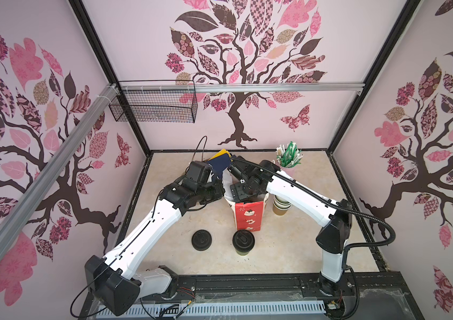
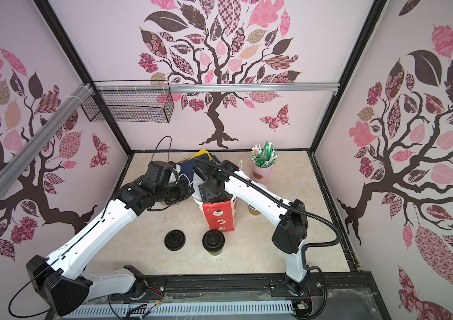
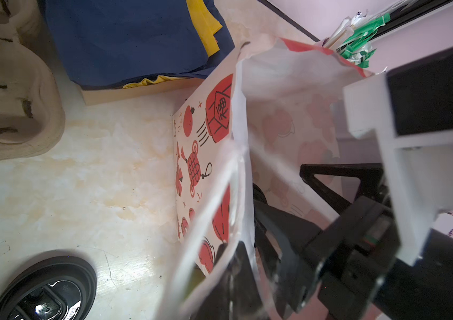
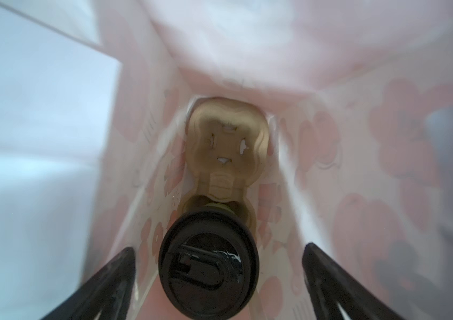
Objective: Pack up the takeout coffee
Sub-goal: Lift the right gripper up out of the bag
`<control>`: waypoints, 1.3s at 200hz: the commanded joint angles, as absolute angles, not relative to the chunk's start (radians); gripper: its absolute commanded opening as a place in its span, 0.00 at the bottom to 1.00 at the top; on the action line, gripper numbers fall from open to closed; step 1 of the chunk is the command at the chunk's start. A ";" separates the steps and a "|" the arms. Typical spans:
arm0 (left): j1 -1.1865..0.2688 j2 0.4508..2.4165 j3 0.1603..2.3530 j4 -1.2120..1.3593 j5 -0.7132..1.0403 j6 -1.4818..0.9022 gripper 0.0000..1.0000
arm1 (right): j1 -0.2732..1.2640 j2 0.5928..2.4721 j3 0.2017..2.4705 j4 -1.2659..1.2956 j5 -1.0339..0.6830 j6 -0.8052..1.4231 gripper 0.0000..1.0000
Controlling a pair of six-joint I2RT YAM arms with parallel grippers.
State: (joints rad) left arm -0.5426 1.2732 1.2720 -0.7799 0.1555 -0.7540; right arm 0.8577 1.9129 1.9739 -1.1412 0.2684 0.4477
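Looking down on a pale marbled tabletop (image 1: 289, 249). Shows a loose black lid (image 1: 201, 240) lying flat at lower centre-left. Above it, finds the left hand (image 1: 219, 191) pinched shut on the left rim of an upright red-and-white paper bag (image 1: 249, 214) at centre. Places one lidded coffee cup (image 1: 243, 242) upright on the tabletop, just in front of the bag. Inside the bag, shows the right hand (image 4: 218, 246), jaws spread wide and clear of the other lidded coffee cup (image 4: 208, 266), seated in a brown pulp carrier (image 4: 228, 144). Right of the bag, notes stacked lidless cups (image 1: 280, 205).
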 commanded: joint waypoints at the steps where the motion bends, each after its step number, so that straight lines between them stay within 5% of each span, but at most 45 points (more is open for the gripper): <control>1: -0.546 1.283 1.310 -0.790 0.153 -0.733 0.00 | 0.870 1.879 2.063 -1.166 0.280 0.422 0.95; 86: -0.545 1.292 1.305 -0.778 0.165 -0.734 0.00 | 0.951 1.730 2.223 -1.024 0.278 0.296 0.81; 119: -0.545 1.288 1.304 -0.755 0.172 -0.747 0.00 | 0.950 1.527 2.093 -0.955 0.230 0.310 0.77; 163: -0.545 1.260 1.291 -0.700 0.186 -0.781 0.35 | 0.855 1.384 1.954 -1.154 0.296 0.442 0.76; 197: -0.541 1.223 1.290 -0.685 0.163 -0.812 0.60 | 0.752 1.458 2.048 -1.294 0.219 0.383 0.87; 260: -0.541 1.256 1.296 -0.698 0.199 -0.796 0.67 | 0.749 1.716 2.219 -1.127 0.166 -0.004 0.90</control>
State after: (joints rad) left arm -0.5430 1.2381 1.2747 -0.7040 0.1772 -0.8120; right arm 0.7502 1.6421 2.1738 -1.2011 0.2005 0.1631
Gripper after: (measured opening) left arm 0.670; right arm 0.907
